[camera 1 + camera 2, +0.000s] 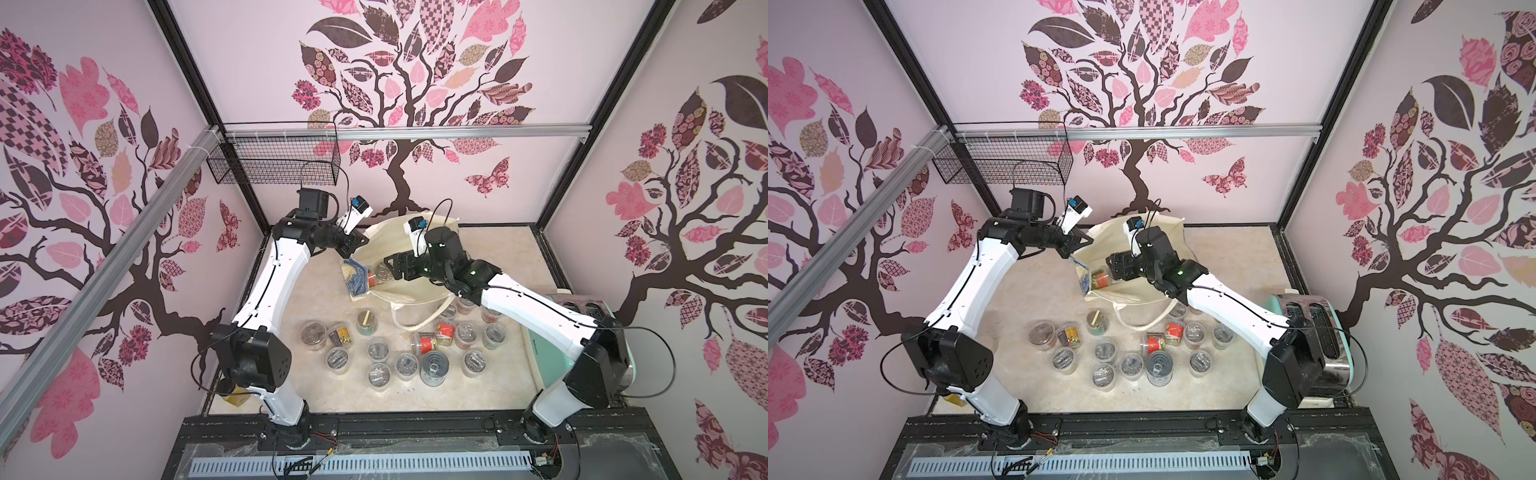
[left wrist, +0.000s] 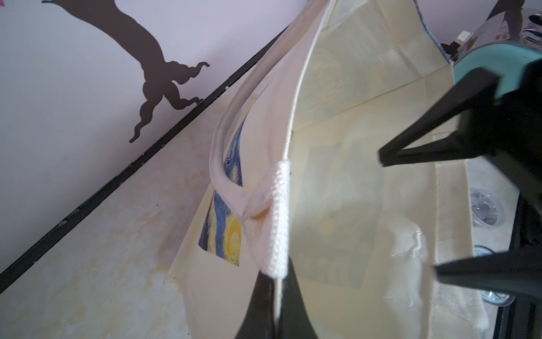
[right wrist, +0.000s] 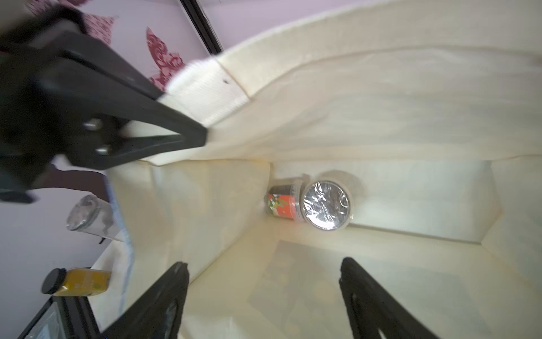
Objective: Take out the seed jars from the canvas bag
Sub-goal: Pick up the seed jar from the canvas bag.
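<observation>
Left end effector [image 2: 277,281] is clamped on the canvas bag [image 2: 337,176] rim by its handle. Right end effector [image 3: 264,262], fingers apart, faces two seed jars [image 3: 325,205] lying inside the bag. Other jars [image 1: 378,349] stand on the bench [image 1: 478,395].

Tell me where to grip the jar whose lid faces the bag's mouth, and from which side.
Grip the jar across its round wall just under the lid, coming straight in through the canvas bag's mouth, where the open right gripper points. The lid faces the opening; the red-labelled jar lies against one side, so the jaws likely fit on the free sides.
</observation>
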You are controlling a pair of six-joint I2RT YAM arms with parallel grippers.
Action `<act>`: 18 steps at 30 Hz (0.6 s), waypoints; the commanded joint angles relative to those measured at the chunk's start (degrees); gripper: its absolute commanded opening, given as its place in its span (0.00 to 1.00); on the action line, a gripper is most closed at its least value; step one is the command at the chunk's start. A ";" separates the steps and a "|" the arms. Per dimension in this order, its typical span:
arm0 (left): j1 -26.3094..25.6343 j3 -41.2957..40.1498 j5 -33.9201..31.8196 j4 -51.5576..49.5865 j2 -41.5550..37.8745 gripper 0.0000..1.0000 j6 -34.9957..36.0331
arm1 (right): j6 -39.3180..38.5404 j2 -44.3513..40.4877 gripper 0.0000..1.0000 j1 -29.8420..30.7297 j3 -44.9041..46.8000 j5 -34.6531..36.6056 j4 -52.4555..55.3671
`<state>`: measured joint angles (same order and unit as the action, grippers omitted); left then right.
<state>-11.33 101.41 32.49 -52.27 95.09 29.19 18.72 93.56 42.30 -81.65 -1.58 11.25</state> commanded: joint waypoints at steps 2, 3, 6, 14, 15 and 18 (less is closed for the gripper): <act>-1.24 -1.80 2.53 2.47 -3.09 0.00 -0.01 | 3.03 2.96 0.83 0.16 3.64 3.35 1.28; -1.32 -2.57 2.29 2.77 -3.92 0.00 0.07 | 3.29 3.49 0.83 0.22 4.45 3.64 0.91; -1.32 -2.94 2.58 1.27 -5.03 0.00 2.14 | 3.46 5.26 0.84 0.16 6.45 5.74 -0.39; -1.37 -4.36 6.19 -1.08 -5.00 0.00 5.67 | 8.59 10.89 0.92 0.20 4.16 10.10 -4.10; -1.37 -4.83 6.98 -1.13 -5.00 0.00 6.04 | 11.62 11.93 0.93 0.18 3.49 11.50 -4.37; -1.35 -5.59 8.35 -2.29 -5.13 0.00 8.09 | 18.38 14.52 0.94 0.17 2.51 13.19 -7.00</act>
<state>-12.47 96.33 35.94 -53.87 91.83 34.46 29.58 105.36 42.30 -76.71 8.27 7.16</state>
